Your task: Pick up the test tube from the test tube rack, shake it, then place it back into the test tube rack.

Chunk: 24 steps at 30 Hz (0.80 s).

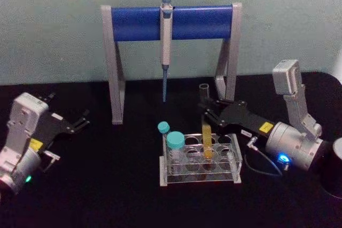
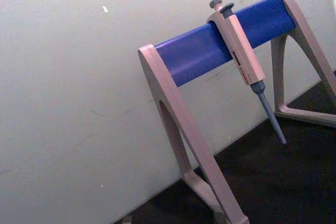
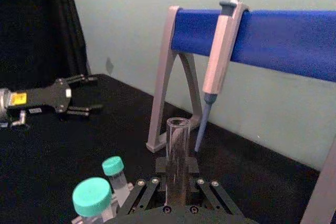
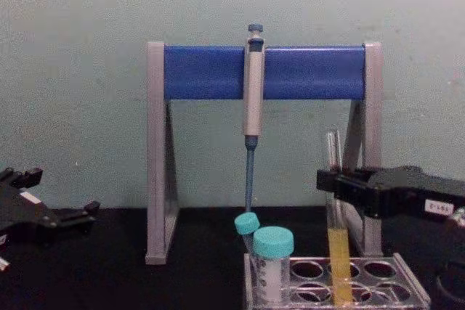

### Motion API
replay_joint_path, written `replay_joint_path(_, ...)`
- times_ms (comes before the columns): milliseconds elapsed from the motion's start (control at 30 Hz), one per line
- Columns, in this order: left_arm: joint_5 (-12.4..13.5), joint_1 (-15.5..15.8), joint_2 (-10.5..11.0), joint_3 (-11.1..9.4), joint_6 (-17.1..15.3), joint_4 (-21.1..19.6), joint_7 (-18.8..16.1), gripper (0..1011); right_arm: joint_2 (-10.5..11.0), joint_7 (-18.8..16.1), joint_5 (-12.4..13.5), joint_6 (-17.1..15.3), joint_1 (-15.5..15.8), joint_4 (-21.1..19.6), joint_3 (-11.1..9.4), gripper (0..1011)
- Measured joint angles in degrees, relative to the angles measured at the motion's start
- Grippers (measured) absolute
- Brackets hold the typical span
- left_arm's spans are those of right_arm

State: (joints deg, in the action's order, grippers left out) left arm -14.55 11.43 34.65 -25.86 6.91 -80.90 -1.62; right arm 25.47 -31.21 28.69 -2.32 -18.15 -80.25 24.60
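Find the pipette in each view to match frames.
Head view: pipette on the blue bar, behind the test tube rack.
Left wrist view: pipette slanted on the bar.
Right wrist view: pipette behind the test tube.
Chest view: pipette above the teal caps.
Shared landmark: the blue bar.

A plain pale green wall (image 1: 53, 20) rises beyond the right gripper (image 1: 205, 109), with a black tabletop (image 1: 107, 196) spread beneath it.

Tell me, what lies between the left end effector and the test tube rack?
Only bare black tabletop, seen in the head view; the left end effector sits apart from the test tube rack.
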Motion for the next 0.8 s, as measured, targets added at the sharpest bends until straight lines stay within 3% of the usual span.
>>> replay_joint_path(200, 0.00, 0.00, 0.00, 0.00, 0.00, 0.00, 0.00, 1001, 0.36, 0.11, 1.11, 1.00, 0.59, -1.61, -0.65, 233)
replay_joint_path(567, 0.00, 0.00, 0.00, 0.00, 0.00, 0.00, 0.00, 1001, -0.24, 0.35, 2.79, 9.51, 2.78, -3.86, -3.95, 233)
replay_joint_path(800, 0.00, 0.00, 0.00, 0.00, 0.00, 0.00, 0.00, 1001, -0.56, 0.53, 2.39, 12.28, 3.18, -4.36, -5.14, 233)
